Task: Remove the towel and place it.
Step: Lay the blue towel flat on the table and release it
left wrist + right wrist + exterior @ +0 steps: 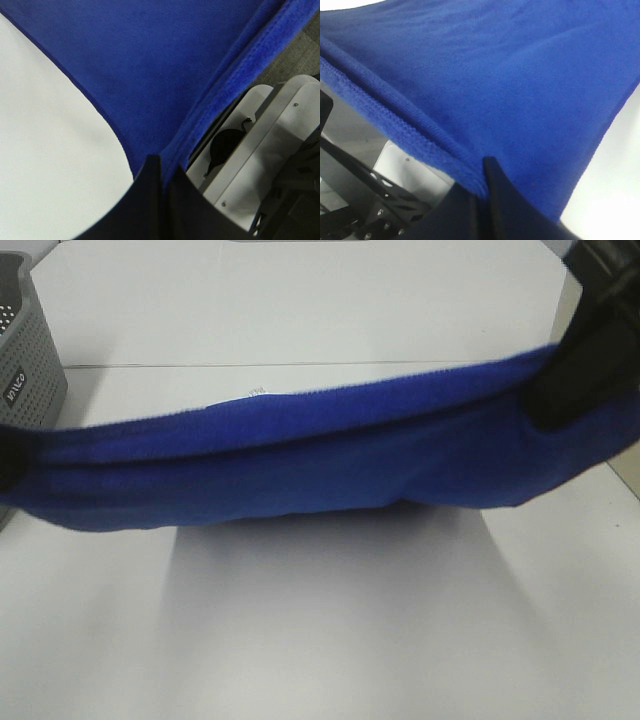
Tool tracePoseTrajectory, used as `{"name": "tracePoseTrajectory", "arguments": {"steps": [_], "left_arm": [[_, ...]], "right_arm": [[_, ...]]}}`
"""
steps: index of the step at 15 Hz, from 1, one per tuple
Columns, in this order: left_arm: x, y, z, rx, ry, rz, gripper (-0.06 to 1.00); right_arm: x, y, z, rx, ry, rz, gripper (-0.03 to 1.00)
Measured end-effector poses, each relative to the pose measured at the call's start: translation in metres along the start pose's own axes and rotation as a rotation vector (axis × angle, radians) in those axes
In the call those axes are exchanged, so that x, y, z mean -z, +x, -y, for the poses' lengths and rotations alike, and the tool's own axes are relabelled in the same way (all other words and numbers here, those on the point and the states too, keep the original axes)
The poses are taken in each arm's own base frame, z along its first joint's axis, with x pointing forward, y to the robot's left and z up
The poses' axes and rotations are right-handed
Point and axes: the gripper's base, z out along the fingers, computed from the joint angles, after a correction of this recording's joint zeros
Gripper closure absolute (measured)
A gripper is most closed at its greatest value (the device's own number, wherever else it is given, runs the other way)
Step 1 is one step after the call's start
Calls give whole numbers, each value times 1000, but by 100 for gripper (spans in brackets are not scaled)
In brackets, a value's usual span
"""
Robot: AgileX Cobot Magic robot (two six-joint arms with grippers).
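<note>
Robot lab, white worktable [330, 640], grey basket [30, 360]

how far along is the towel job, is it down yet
Done: the towel is lifted and hangs stretched above the table, with its shadow underneath. In hand: the left gripper and right gripper are each shut on one end of its hemmed edge. Left: lay it down in its place and let go; neither is done yet.
</note>
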Motion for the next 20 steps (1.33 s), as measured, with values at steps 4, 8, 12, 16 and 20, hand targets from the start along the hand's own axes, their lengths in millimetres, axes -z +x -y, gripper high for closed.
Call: {"name": "tracePoseTrajectory", "arguments": {"steps": [4, 8, 12, 16, 20], "left_arm": [[-19, 44, 17, 55, 83, -42, 94], [-38, 64, 26, 126, 176, -86, 94], [-56, 83, 32, 196, 251, -143, 94], [-63, 91, 36, 236, 294, -160, 94], [-64, 91, 36, 270, 302, -163, 94]], "right_arm": [[-35, 36, 10, -102, -69, -138, 95], [-57, 58, 19, -157, -74, -238, 95], [-77, 82, 28, -213, -81, -336, 95], [-87, 96, 32, -243, -81, -389, 95], [-91, 102, 34, -258, -80, -408, 95]]}}
